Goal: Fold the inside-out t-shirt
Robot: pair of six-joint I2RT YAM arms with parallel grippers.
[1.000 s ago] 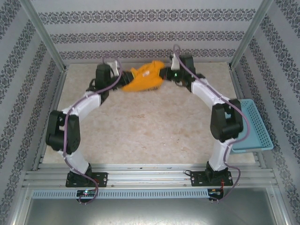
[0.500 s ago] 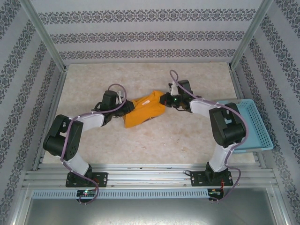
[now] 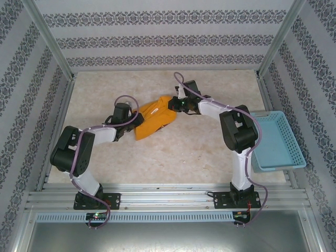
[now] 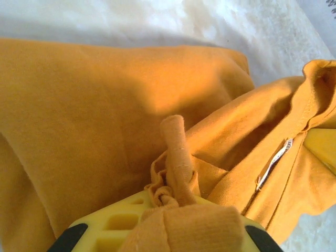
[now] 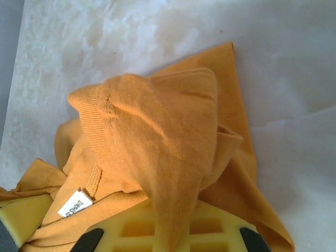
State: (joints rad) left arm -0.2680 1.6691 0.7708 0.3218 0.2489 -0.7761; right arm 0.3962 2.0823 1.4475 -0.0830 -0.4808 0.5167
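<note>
While the light-blue basket point(image 3: 276, 142) sits off at the right edge of the counter point(image 3: 199, 157), well apart from the action, the striped patterned walls point(image 3: 168, 39) box the counter in on three sides; the inside-out t-shirt point(image 3: 153, 119) is a bunched orange lump around the middle of the counter, strung between the two arms; the left pincer point(image 3: 137, 121) is clamped on its left end, and from the left wrist a twisted roll of fabric sticks up out of the yellow pads point(image 4: 118, 223); the right pincer point(image 3: 171, 105) is closed tight on the right end, cloth draped in a peak over its yellow fingers point(image 5: 134, 228); a small white tag point(image 5: 75, 205) shows by the collar seam, just beside the right pincer.
</note>
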